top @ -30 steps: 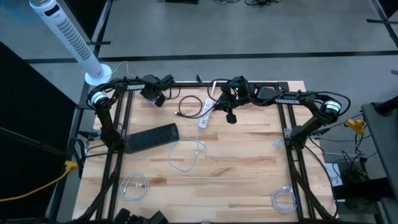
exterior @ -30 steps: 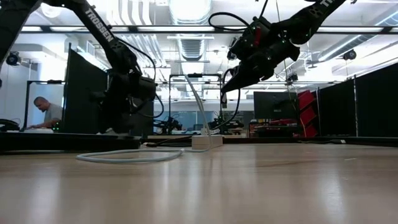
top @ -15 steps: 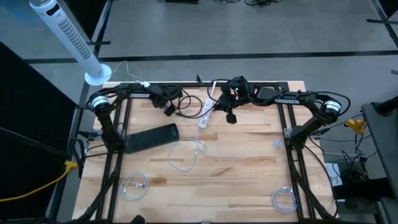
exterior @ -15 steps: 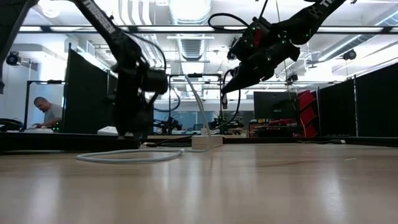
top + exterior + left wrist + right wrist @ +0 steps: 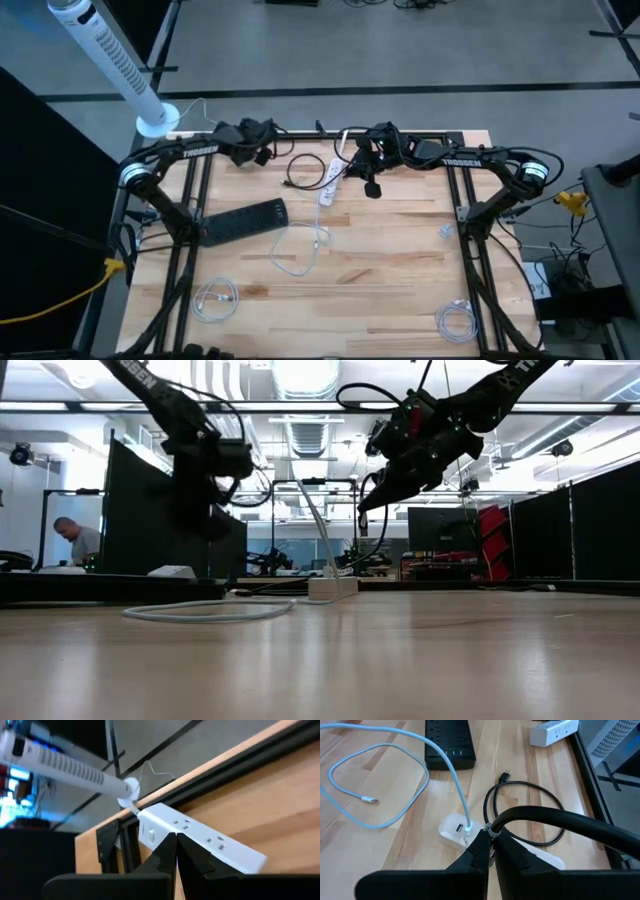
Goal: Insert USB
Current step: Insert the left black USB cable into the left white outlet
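On the table [image 5: 400,260], white hub [image 5: 329,183] lies lengthwise, front-to-back.

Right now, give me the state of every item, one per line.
left gripper: shut, empty, raised.
right gripper: shut on the black cable.
USB plug of that cable: unplugged, lying on the table.
white cable: plugged into the white charger block.
black power strip: flat, no plugs seen.
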You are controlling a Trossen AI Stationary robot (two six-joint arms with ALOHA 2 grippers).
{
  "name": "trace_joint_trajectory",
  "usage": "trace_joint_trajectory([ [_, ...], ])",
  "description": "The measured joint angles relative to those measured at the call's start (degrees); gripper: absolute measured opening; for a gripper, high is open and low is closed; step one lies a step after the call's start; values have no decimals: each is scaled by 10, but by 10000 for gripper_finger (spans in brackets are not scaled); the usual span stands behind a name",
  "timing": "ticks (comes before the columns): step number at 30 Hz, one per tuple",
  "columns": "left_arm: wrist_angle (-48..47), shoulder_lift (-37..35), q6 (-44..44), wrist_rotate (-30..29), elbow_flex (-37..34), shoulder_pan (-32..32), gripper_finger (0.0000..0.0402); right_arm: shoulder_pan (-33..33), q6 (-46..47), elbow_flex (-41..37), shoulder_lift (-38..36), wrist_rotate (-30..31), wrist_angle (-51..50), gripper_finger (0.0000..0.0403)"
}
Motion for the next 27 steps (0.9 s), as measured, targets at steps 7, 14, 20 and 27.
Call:
trace_joint_trajectory([
  [7,109,18,15,-1,-42,35,0,0,-1,-5,0,0,-8,1],
  [14,166,19,8,1,-101,47,0,0,-3,-5,0,0,-13,1],
  [20,193,15,-11,5,-139,34,0,0,-4,-5,0,0,-13,1],
  [27,155,13,-24,26,-141,15,0,0,3,-5,0,0,-10,1],
])
